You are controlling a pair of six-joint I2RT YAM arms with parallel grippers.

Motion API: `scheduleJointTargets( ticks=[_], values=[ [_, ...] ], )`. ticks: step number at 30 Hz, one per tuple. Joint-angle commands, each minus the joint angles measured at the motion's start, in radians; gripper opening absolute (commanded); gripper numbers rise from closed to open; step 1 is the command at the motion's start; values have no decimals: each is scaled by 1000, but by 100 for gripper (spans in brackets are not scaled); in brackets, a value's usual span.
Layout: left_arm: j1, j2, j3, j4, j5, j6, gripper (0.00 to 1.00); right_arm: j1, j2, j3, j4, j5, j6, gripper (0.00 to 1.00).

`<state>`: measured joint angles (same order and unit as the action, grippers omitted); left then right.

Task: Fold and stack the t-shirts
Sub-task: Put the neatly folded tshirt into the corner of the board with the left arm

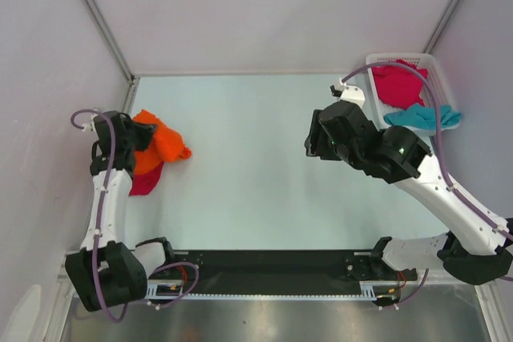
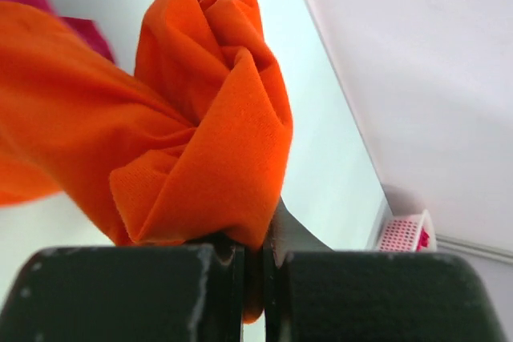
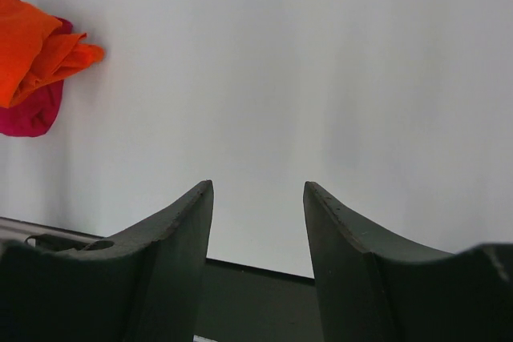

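An orange t-shirt [image 1: 160, 143] lies bunched at the table's left, over a magenta t-shirt [image 1: 146, 182]. My left gripper [image 1: 132, 138] is shut on a fold of the orange t-shirt [image 2: 200, 142], which fills the left wrist view; cloth is pinched between the jaws [image 2: 255, 278]. In the basket at the back right lie another magenta t-shirt [image 1: 398, 83] and a teal t-shirt [image 1: 423, 118]. My right gripper [image 1: 321, 140] hangs open over the bare middle-right of the table, nothing between its fingers [image 3: 258, 190]. Its wrist view shows the orange t-shirt [image 3: 32, 46] and magenta t-shirt [image 3: 32, 114] far off.
The white lattice basket [image 1: 439, 70] stands in the back right corner against the wall. Pale walls close in the table on the left, back and right. A black rail [image 1: 264, 266] runs along the near edge between the arm bases.
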<state>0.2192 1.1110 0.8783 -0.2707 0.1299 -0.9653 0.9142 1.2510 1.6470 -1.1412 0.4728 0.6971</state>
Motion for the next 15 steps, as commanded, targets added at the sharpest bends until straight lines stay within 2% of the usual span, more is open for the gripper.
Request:
scheduleJointTargets(
  ticks=[1, 7, 10, 13, 15],
  values=[
    [39, -39, -18, -113, 30, 66, 0, 12, -56, -36, 64, -26, -19, 54],
    [42, -27, -38, -104, 28, 76, 0, 26, -61, -50, 64, -17, -1, 54],
    [43, 19, -35, -53, 71, 86, 0, 26, -53, -53, 63, -11, 2, 54],
    [43, 140, 33, -12, 143, 120, 0, 26, -24, -55, 72, -11, 4, 54],
    [42, 249, 141, -18, 149, 137, 0, 26, 7, -53, 77, -8, 4, 54]
  ],
)
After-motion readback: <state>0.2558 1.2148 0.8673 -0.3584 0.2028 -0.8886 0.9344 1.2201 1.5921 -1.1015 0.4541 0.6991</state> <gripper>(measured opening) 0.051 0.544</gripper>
